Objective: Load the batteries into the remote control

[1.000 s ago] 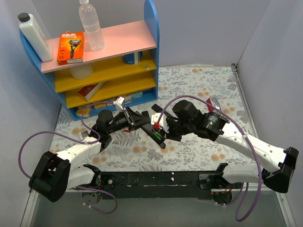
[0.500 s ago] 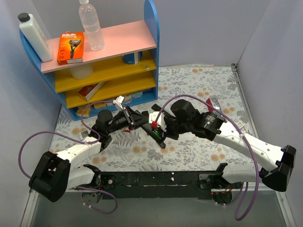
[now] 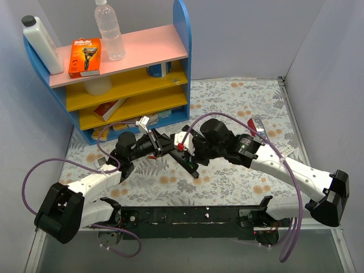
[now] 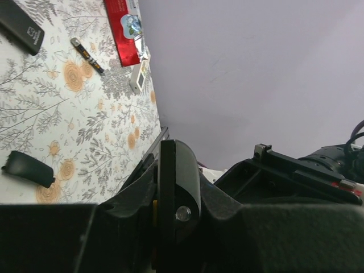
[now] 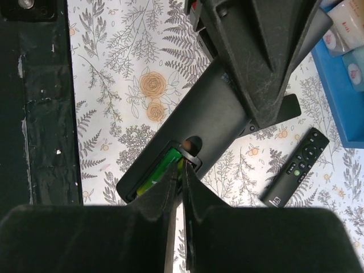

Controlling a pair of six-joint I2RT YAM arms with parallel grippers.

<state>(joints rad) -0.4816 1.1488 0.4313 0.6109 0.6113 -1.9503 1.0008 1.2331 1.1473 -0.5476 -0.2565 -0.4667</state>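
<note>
Right tool (image 5: 182, 168), tips together, reaches down into the remote control (image 5: 211, 124) clamped by left tool (image 3: 164, 145)

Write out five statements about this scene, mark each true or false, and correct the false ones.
1. A green battery lies in the open compartment of the remote. True.
2. The left gripper holds the remote. True.
3. The right gripper is spread wide open. False: its fingers are nearly together, at the compartment.
4. The smaller remote stands on the shelf. False: it lies flat on the floral cloth.
5. The water bottle lies on its side on the cloth. False: it stands upright on the top shelf.
</note>
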